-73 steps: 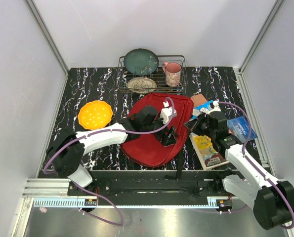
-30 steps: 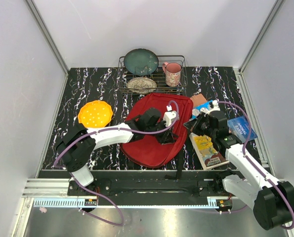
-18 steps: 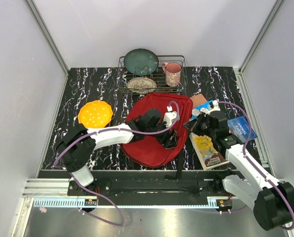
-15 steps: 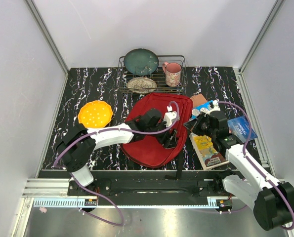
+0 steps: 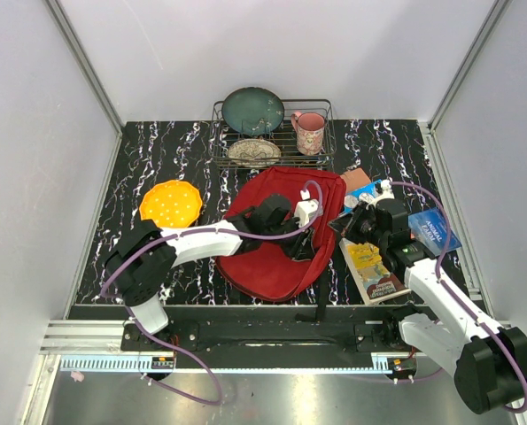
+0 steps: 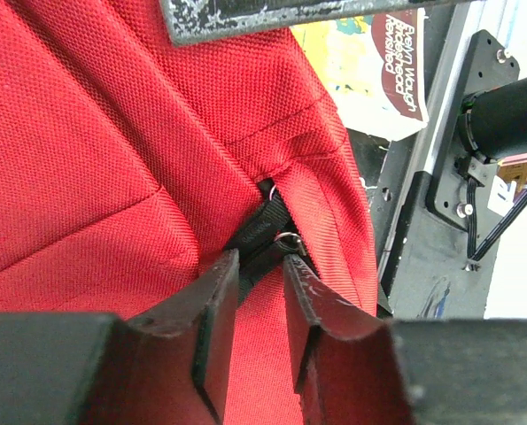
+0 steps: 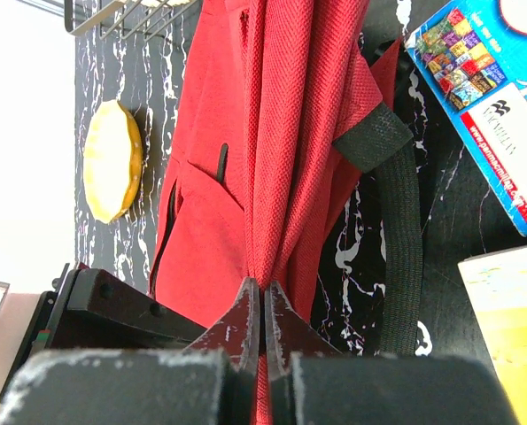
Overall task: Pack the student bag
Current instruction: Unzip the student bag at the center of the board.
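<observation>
**Soft red bag lying flat, held at its right edge**

Black marbled table (image 5: 148, 159) carries the bag (image 5: 263, 257) at its middle, between the two arms, with a wire rack (image 5: 272, 133) behind it and books (image 5: 374, 270) just to its right.

The bag is woven cloth, limp and probably light. It will likely sag and fold rather than lift as one piece, so seams, straps and zip tabs look like the sound places to hold. It lies flat with its front up. Its long axis runs near to far, leaning right at the far end, with the rounded end toward the arms.

The right gripper (image 7: 261, 297) is pressed tight on a fold of the bag's side.

The left gripper (image 6: 261, 261) stands narrowly apart astride a black zip tab (image 6: 263, 226). Whether it clamps the tab, I cannot tell.
</observation>
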